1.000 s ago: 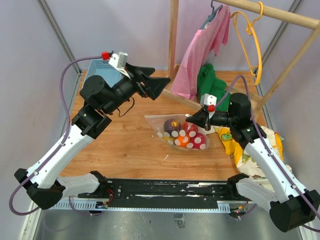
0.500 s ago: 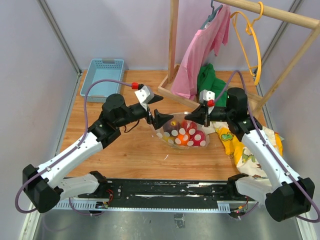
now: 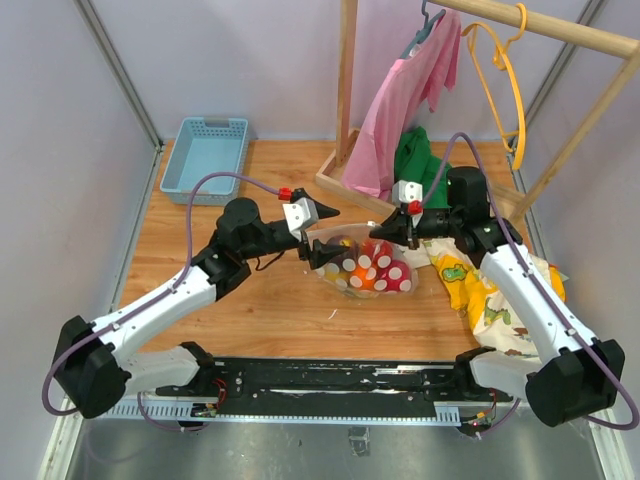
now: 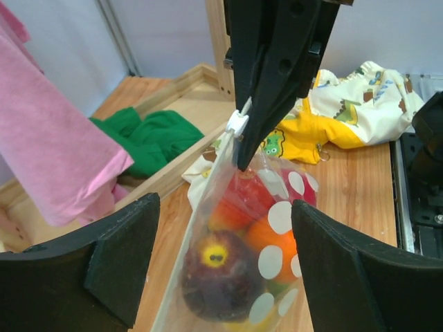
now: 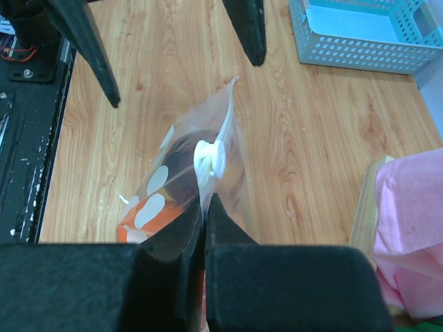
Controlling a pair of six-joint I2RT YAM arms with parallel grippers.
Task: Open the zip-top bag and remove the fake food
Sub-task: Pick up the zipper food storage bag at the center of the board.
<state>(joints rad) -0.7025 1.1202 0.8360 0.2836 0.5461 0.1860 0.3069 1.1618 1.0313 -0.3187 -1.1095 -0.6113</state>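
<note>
Bag: clear, pale-dotted plastic zip-top bag (image 3: 362, 262) at mid wooden worktop (image 3: 250, 300), coloured plastic fake food (image 4: 221, 266) inside.
Right gripper (image 5: 205, 206): clenched on the bag's top edge, under the white slider (image 5: 209, 160).
Left gripper (image 4: 225, 207): released, straddling the bag; apparently no contact.
Technique: pinch one lip only, then part the lips evenly.

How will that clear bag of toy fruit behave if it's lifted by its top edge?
Probably floppy: the zip-top bag is thin film, creasing where the right gripper pinches its top edge. Likely bottom-heavy and swingy, since the fake food bunches low.
</note>
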